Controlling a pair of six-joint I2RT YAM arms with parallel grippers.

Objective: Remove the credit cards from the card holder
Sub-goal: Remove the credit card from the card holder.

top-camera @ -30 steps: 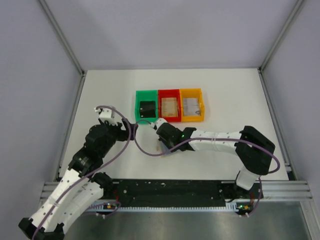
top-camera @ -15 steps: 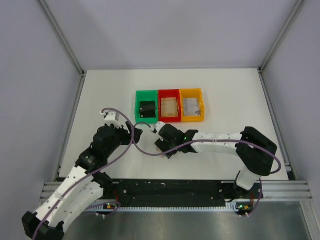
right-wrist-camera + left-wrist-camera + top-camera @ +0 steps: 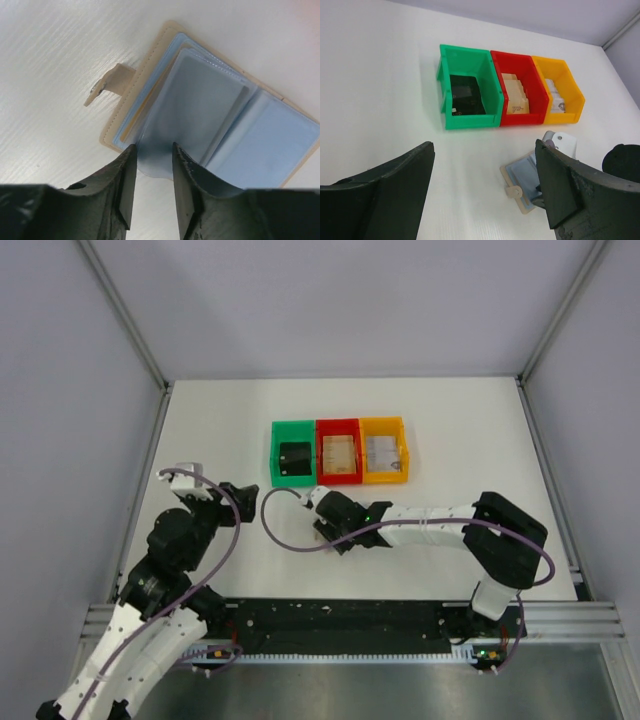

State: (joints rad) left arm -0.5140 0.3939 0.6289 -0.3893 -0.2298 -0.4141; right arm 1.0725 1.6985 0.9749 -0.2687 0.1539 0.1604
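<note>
The card holder [image 3: 220,107] lies open on the white table, tan outside and light blue inside, with its strap tab [image 3: 107,85] sticking out. My right gripper [image 3: 154,150] hovers right over its near edge. The jaws stand a little apart, and the rim of a clear blue sleeve [image 3: 200,105] lies between the fingertips. A thin orange-yellow edge [image 3: 136,116] shows in the left pocket. In the left wrist view the card holder [image 3: 522,175] lies ahead on the right. My left gripper [image 3: 484,150] is wide open and holds nothing. From above, the left gripper [image 3: 230,491] is well left of the right gripper [image 3: 329,523].
Three small bins stand in a row behind the holder. The green bin [image 3: 279,428] holds a dark card, the red bin [image 3: 338,424] a tan one and the orange bin [image 3: 382,422] a pale one. A purple cable [image 3: 275,530] loops above the table between the arms.
The left arm has pulled back to the left, away from the holder. The right gripper went from shut to parted and stays over the holder.
</note>
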